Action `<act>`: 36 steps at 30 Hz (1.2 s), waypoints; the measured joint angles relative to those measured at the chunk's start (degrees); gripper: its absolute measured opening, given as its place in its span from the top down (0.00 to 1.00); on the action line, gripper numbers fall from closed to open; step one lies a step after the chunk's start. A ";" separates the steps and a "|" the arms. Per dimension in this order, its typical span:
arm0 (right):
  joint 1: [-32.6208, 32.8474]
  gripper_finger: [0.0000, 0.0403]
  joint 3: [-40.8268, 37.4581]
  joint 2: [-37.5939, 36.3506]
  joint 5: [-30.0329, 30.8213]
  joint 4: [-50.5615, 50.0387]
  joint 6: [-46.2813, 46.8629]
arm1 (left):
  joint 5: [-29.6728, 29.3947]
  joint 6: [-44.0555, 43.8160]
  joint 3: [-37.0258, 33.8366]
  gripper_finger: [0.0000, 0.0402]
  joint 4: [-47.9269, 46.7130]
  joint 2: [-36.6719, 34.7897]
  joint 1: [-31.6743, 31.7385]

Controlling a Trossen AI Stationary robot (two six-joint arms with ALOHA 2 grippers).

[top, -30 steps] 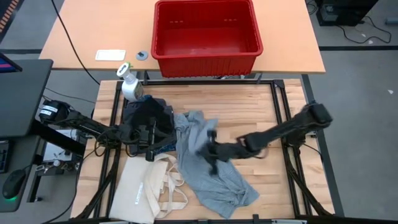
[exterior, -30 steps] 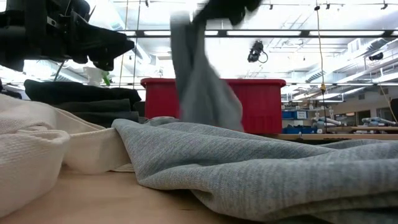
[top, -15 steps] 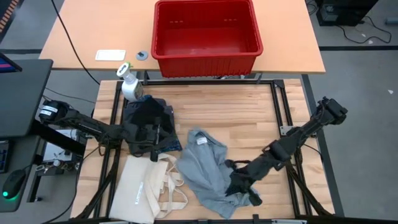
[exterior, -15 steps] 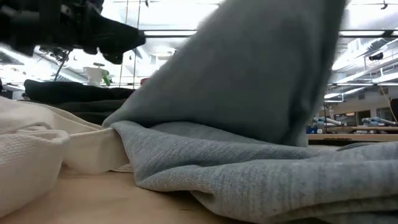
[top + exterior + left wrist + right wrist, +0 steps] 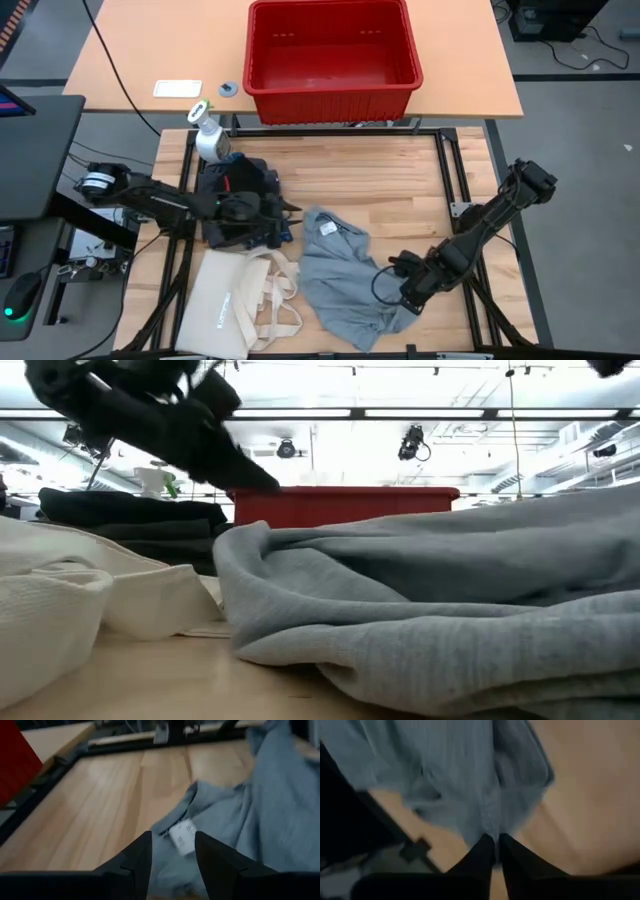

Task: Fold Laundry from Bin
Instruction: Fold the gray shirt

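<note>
Grey shirt (image 5: 340,270) lies well short of table's right rail (image 5: 453,190).

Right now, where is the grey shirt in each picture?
High view: the grey shirt lies low on the table, right of the tote bag.
Low view: the shirt fills the right side, in front of the red bin.
Left wrist view: it spreads on the right, its white tag showing.
Right wrist view: it fills the top.
Shared landmark: the red bin.
</note>
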 joint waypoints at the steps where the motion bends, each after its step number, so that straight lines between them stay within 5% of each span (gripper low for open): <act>1: 0.49 0.89 -0.04 0.13 -1.77 0.17 1.00 | 0.42 0.31 0.39 0.61 0.02 1.39 0.43; 8: 2.99 0.70 -0.02 0.38 -11.10 2.56 11.70 | 5.46 4.24 5.07 0.45 -1.11 9.21 4.13; 14: 4.43 0.65 0.05 0.40 0.45 2.98 11.89 | 6.38 11.29 11.19 0.29 -11.26 13.89 8.20; 21: 4.50 0.65 0.07 0.52 9.24 5.78 10.44 | 7.26 16.35 16.33 0.28 -19.56 20.57 11.52; 26: 4.50 0.65 0.07 0.64 13.34 7.03 9.76 | 9.03 19.73 17.49 0.43 -21.55 22.71 11.66; 32: 4.01 0.65 -0.34 0.67 31.29 7.82 4.11 | 12.88 23.37 19.21 0.91 -23.80 21.03 9.81; 36: 2.01 0.65 -3.19 0.75 38.00 12.58 -4.82 | 14.78 23.54 22.08 0.97 -29.82 16.66 8.54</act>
